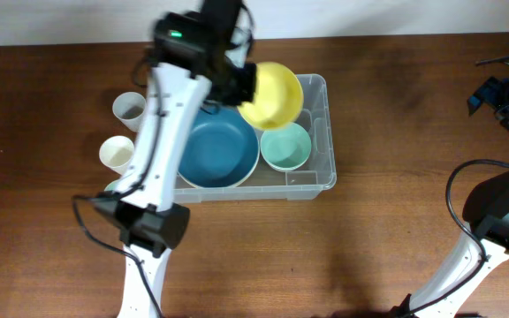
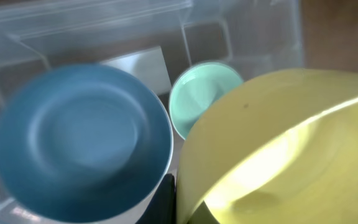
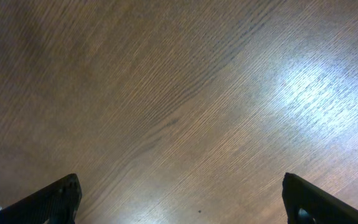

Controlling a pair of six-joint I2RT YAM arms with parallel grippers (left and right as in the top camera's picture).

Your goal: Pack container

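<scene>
So the left gripper is clamped on the rim of a round yellow plastic bowl, holding it tilted in the air. The large clear rectangular plastic container sits mid-table, a bit left of centre, with its long axis running left to right in the overhead view.

What matters here is that the yellow bowl hangs over the container's far right end, straddling the far rim and sitting partly above the small mint-green bowl. The wide dark-blue shallow bowl takes up the left half of the container, right beside the mint one. From the left wrist view the yellow bowl fills the lower right, with the blue bowl to its left and the mint bowl peeking out between them.

My guess is the yellow bowl looks about the right size to nest in the mint one. There's also the blue bowl, which lies toward the near left of the jaws, or the tight strip at the far right.

The right gripper has its jaws spread wide, holds nothing, and looks down at bare brown wooden table, well apart from the container. So the left arm is clearly nearer.

A greyish cup and a cream cup wait outside, near the container's left end.
</scene>
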